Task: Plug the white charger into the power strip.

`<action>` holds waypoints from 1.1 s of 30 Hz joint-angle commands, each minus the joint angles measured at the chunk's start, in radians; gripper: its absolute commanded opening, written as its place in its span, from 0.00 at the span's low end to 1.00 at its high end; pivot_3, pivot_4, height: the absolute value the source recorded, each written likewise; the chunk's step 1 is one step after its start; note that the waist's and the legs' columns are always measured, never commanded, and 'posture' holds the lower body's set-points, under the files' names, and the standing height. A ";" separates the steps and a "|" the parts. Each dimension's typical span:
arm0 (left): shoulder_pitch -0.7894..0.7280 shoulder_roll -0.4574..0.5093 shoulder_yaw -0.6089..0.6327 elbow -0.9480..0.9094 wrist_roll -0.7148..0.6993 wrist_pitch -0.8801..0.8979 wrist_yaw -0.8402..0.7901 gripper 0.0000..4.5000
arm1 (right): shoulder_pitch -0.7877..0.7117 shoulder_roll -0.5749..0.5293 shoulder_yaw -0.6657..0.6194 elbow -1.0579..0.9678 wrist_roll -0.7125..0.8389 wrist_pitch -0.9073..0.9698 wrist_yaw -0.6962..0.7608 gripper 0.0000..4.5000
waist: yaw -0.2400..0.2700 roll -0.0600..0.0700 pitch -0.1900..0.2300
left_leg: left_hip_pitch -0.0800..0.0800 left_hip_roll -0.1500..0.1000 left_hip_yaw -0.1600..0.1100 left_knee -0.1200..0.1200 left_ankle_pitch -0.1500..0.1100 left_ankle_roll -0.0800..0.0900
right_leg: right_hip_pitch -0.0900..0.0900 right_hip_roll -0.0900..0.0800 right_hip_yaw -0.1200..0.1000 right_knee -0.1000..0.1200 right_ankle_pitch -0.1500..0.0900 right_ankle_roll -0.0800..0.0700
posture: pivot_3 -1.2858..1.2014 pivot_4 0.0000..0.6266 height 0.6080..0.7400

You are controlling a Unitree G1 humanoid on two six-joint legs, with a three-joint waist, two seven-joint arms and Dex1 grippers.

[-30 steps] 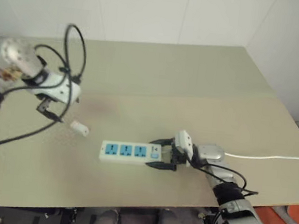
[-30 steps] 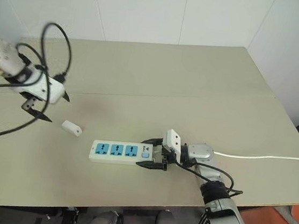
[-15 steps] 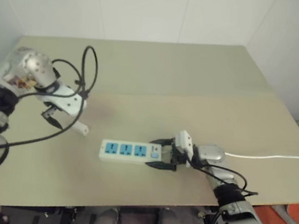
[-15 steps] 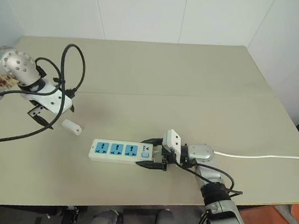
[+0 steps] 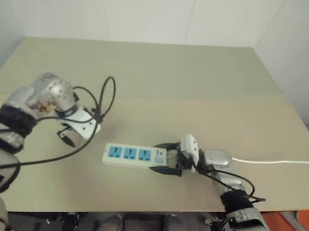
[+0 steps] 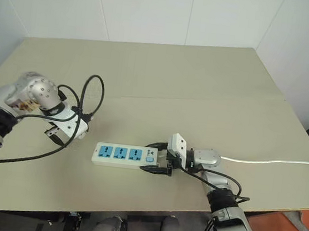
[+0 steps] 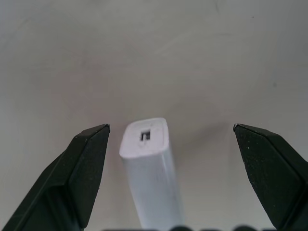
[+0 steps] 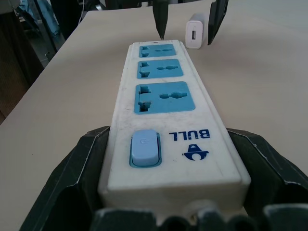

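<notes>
The white charger (image 7: 150,168) lies on the tan table, its port end facing sideways between the spread fingers of my left gripper (image 7: 171,127), which points down over it and touches neither side. In the head views that gripper (image 5: 71,135) covers the charger, just left of the power strip (image 5: 133,156). The strip lies flat with three blue socket faces up. My right gripper (image 5: 166,158) is shut on its switch end, one finger (image 8: 79,163) on each long side. From the right wrist, the charger (image 8: 195,30) lies just past the strip's far end.
The strip's white cord (image 5: 283,162) runs right across the table and off its edge. A black cable loop (image 5: 103,96) stands above my left wrist. The table's front edge (image 5: 132,212) is close below the strip. Open tabletop stretches behind, up to the white wall.
My left gripper has come down and to the right, from off to the charger's left to straddling it. The right gripper and the strip have stayed put.
</notes>
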 commanded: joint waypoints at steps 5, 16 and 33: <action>-0.002 -0.031 0.040 0.025 0.133 -0.024 0.135 1.00 | 0.003 0.005 -0.001 -0.032 -0.001 0.013 -0.023 0.76 | 0.004 0.001 -0.001 | 0.003 0.000 0.000 0.000 0.000 0.000 | 0.002 0.000 0.000 0.002 0.000 0.000 | 0.52 0.24 1.00; 0.017 -0.046 0.068 0.039 0.147 -0.039 0.114 0.81 | 0.022 -0.004 -0.002 -0.064 0.005 0.027 -0.032 0.76 | 0.005 0.001 -0.001 | 0.007 -0.001 0.000 0.001 0.001 -0.001 | 0.003 0.000 0.001 0.010 0.000 0.000 | 0.52 0.24 1.00; -0.007 -0.085 0.156 -0.031 0.022 0.033 0.032 0.23 | 0.003 -0.011 -0.004 -0.042 0.001 0.030 -0.027 0.76 | 0.006 0.000 0.000 | 0.004 -0.001 -0.001 0.002 0.001 -0.001 | 0.001 0.000 0.001 0.010 0.000 0.000 | 0.52 0.24 1.00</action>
